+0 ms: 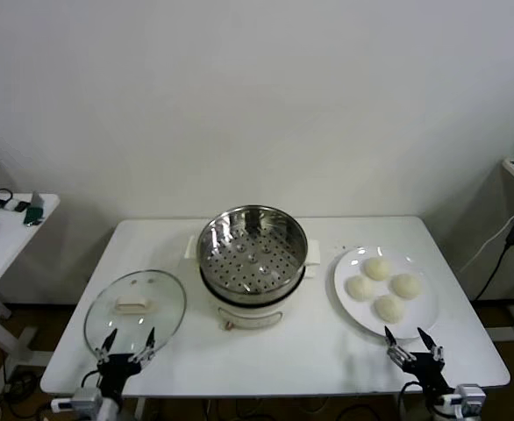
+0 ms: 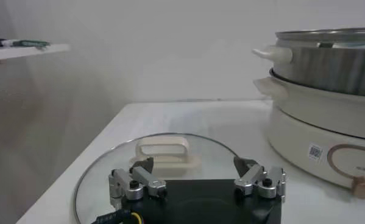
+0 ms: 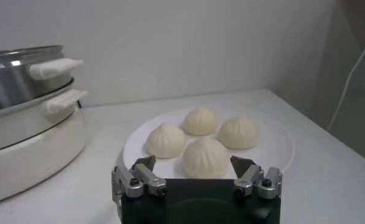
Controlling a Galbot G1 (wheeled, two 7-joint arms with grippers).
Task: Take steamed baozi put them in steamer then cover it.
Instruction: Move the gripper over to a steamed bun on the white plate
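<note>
Four steamed baozi (image 1: 382, 287), cream-white and dome-shaped, lie clustered on one flat white plate (image 1: 423, 317) at the right side of the white table (image 1: 274, 351); in the right wrist view the four buns (image 3: 201, 141) sit close together, the nearest just beyond the end effector. One steamer (image 1: 252, 248), a shiny steel basket with a perforated bottom, stands at the table's centre on one white cooker base (image 1: 255, 312), which carries a single knob on its front. The basket holds nothing. One cover (image 1: 135, 309), a clear glass lid with a metal rim and one cream-white rectangular handle (image 1: 132, 305), lies flat on the table at the left, beside the cooker base and apart from it.

Two end effectors appear, both low at the near edge of the table. The left end effector (image 1: 127, 341) hangs over the near rim of the cover, its two fingers spread wide and gripping nothing; in the left wrist view the left end effector (image 2: 196, 171) faces the lid handle (image 2: 164, 150), with the steamer's wall (image 2: 328, 64) to one side. The right end effector (image 1: 413, 338) hangs at the near rim of the plate, its two fingers likewise spread wide and empty, seen in the right wrist view (image 3: 194, 171) facing the buns.

One second, smaller white table (image 1: 7, 237) stands apart at far left, carrying several small dark objects. One cable (image 1: 501, 250) hangs at far right.
</note>
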